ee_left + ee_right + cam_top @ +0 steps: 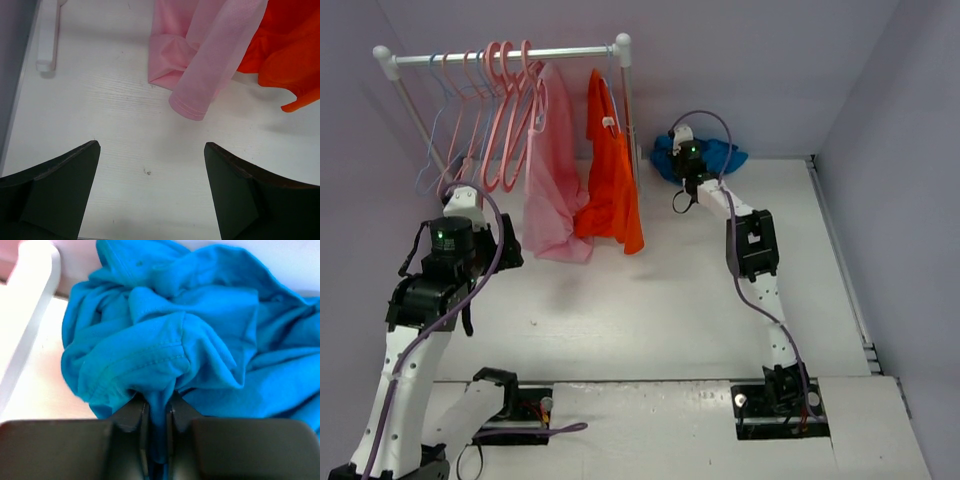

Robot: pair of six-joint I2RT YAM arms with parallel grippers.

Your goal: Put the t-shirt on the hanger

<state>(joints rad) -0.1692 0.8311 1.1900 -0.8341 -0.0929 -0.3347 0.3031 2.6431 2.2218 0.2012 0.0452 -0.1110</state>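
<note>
Far across the white table [650,300], right gripper [157,407] pinches the t-shirt [200,340]; left gripper [151,146] gapes.

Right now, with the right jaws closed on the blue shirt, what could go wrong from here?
1. The right jaws pinch only a thin fold of the crumpled t-shirt; it may slip out on lifting.
2. The t-shirt is bunched, so it may rise as a wad with no opening for the hanger.
3. It lies beside the rack post and the orange garment; carrying it leftward could snag them.
</note>
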